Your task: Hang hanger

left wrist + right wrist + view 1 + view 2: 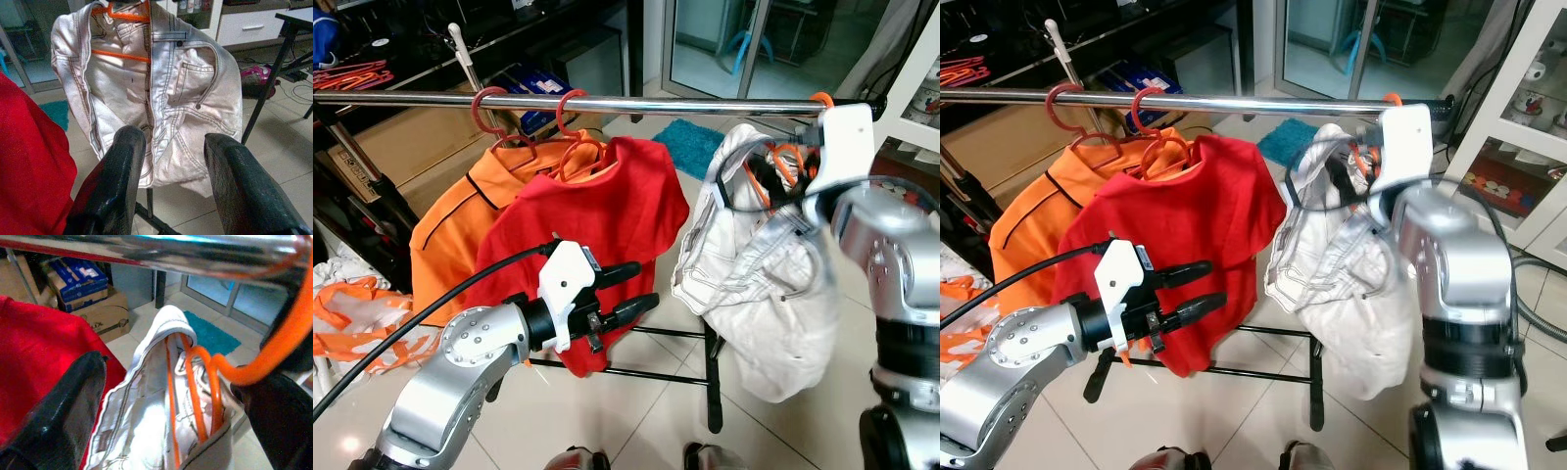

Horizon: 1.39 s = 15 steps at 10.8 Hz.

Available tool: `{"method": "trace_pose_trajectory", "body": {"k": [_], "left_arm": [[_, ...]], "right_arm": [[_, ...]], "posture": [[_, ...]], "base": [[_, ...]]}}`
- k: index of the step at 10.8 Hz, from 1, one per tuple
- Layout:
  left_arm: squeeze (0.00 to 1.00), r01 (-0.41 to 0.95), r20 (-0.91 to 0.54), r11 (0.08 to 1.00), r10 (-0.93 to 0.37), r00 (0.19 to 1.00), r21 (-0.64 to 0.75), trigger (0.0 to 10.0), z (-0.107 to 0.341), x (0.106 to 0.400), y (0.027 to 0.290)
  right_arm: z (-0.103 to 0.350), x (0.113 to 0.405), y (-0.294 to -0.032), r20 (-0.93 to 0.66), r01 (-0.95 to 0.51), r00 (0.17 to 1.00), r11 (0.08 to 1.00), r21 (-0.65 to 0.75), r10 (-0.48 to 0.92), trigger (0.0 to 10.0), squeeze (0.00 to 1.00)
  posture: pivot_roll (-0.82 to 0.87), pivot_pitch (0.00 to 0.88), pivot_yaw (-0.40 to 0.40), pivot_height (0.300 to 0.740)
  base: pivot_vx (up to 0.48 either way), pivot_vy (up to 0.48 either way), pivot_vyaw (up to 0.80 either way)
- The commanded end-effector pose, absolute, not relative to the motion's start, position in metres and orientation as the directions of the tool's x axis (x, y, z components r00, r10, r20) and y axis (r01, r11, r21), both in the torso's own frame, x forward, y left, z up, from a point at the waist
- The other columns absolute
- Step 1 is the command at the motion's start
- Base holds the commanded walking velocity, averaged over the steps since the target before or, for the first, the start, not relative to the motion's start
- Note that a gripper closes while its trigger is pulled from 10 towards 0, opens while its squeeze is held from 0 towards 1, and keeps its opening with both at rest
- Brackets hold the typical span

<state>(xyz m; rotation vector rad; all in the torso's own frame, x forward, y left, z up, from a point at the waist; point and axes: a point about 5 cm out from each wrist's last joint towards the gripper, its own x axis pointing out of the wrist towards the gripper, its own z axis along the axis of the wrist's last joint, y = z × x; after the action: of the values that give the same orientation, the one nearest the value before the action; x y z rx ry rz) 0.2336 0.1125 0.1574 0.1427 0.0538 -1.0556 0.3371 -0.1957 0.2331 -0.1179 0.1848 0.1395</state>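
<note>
On rail (607, 101), orange hanger (254, 367) (white garment (759, 294))

Three hung garments (607, 235), three hangers (570, 113), one rail (607, 101)

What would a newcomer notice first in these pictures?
Probably the red shirt, hanging at the middle of the rail beside an orange shirt. Next, the white jeans on an orange hanger at the rail's right end, with the right gripper raised at the hook. The left gripper is held out low before the red shirt, jaws open.
</note>
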Motion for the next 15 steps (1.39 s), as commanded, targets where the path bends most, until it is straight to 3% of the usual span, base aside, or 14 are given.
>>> {"method": "trace_pose_trajectory", "body": {"k": [1,4,5,6,7,8,9,10,11,15], "left_arm": [[0.0,0.869,-0.115,0.486,-0.862,0.494,0.088,10.0,0.159,0.232,0.115],[0.0,0.869,-0.115,0.487,-0.861,0.495,0.09,10.0,0.159,0.231,0.116],[0.0,0.872,-0.111,0.482,-0.865,0.49,0.092,10.0,0.16,0.231,0.115],[0.0,0.872,-0.11,0.48,-0.866,0.488,0.094,10.0,0.16,0.232,0.114],[0.0,0.872,-0.11,0.48,-0.866,0.488,0.093,10.0,0.16,0.232,0.114],[0.0,0.872,-0.114,0.48,-0.865,0.488,0.09,10.0,0.159,0.23,0.115],[0.0,0.872,-0.115,0.481,-0.865,0.488,0.089,10.0,0.158,0.23,0.115],[0.0,0.874,-0.115,0.478,-0.867,0.486,0.089,10.0,0.159,0.232,0.114],[0.0,0.873,-0.114,0.479,-0.866,0.487,0.093,10.0,0.16,0.233,0.114],[0.0,0.875,-0.119,0.475,-0.867,0.484,0.097,10.0,0.16,0.234,0.114]], "right_arm": [[0.246,0.34,-0.192,-0.131,-0.177,0.978,0.974,-0.142,0.159,10.0,0.0],[0.241,0.342,-0.196,-0.127,-0.232,0.969,0.958,-0.171,0.212,10.0,0.0],[0.236,0.343,-0.197,-0.114,-0.247,0.966,0.957,-0.154,0.231,7.6,0.0],[0.233,0.345,-0.198,-0.117,-0.245,0.967,0.956,-0.162,0.228,1.5,0.0],[0.231,0.346,-0.199,-0.123,-0.242,0.967,0.956,-0.168,0.223,0.7,0.0],[0.227,0.347,-0.202,-0.147,-0.226,0.969,0.958,-0.178,0.201,3.1,0.0],[0.226,0.348,-0.204,-0.153,-0.214,0.97,0.96,-0.181,0.187,4.0,0.0],[0.224,0.352,-0.208,-0.166,-0.157,0.978,0.974,-0.166,0.129,5.9,0.0],[0.219,0.353,-0.21,-0.21,-0.112,0.975,0.978,-0.177,0.074,10.0,0.0],[0.221,0.351,-0.205,-0.224,-0.071,0.974,0.991,-0.117,0.043,10.0,0.0]], "posture": [[-0.06,0.104,0.079,0.74],[-0.06,0.1,0.078,0.74],[-0.06,0.097,0.081,0.74],[-0.06,0.097,0.081,0.74],[-0.06,0.099,0.08,0.74],[-0.06,0.101,0.08,0.74],[-0.06,0.1,0.082,0.74],[-0.05,0.107,0.083,0.74],[-0.05,0.106,0.085,0.74],[-0.05,0.107,0.093,0.74]], "base": [[0.0,0.0,0.0],[0.0,0.0,0.0],[0.0,0.0,0.0],[0.0,0.0,0.0],[0.0,0.0,0.0],[0.0,0.0,0.0],[0.0,0.0,0.0],[0.0,0.0,0.0],[0.0,0.0,0.0],[0.0,0.0,0.0]]}}
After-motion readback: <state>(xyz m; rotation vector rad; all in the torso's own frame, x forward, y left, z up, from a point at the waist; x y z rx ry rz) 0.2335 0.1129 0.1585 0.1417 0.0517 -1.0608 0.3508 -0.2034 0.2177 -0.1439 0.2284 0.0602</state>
